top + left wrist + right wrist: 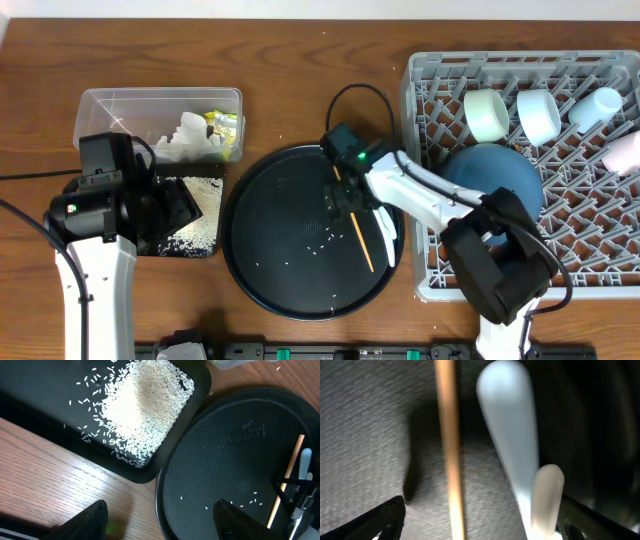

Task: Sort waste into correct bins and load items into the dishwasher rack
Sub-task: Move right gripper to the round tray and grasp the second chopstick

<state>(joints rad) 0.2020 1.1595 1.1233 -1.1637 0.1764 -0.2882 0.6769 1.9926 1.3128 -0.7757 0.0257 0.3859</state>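
On the counter point(300, 60), a tub point(150, 93) at the far left holds napkins point(185, 140) and a wrapper point(225, 125). Just in front of it lies a shallow tray point(195, 250) with rice point(205, 205). A round tray point(270, 215) in the middle carries a chopstick point(358, 240) and spoon point(385, 235) side by side. At right, the rack point(420, 150) holds cups point(487, 113) behind a bowl point(500, 175).

White-shelled left arm point(98, 285) and right arm point(415, 190), black joint housings, small green light point(361, 156) on the right wrist, thin black cables point(362, 87), black claw fingers point(240, 522).
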